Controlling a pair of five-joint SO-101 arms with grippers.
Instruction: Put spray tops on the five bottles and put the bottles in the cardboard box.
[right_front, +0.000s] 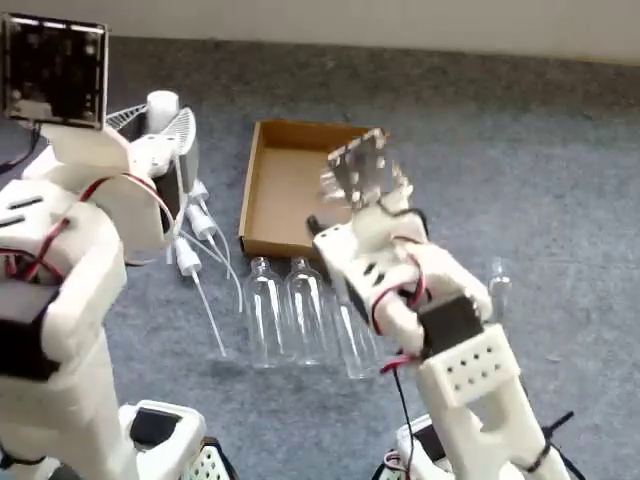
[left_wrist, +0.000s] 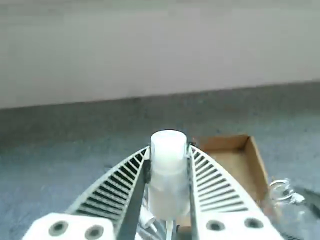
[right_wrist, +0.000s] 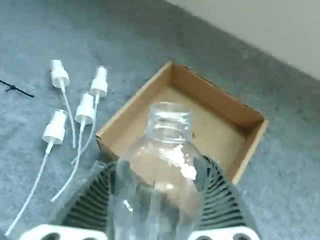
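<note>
Five clear bottles appear: four lying on the grey cover, one lifted. Five white spray tops join them: four loose, one raised. One cardboard box. Two robot arms.

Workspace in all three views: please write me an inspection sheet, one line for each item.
Surface: grey carpet-like cover.
Job's things: cardboard box, nothing seen inside; three bottles lying beside it; four spray tops loose on the cover.
Clutter: small black tie near the tops.
End effectors: left end effector shut on a spray top; right end effector shut on a bottle by the box.
Cables: red and black wires along the arms.
Surroundings: pale wall.
</note>
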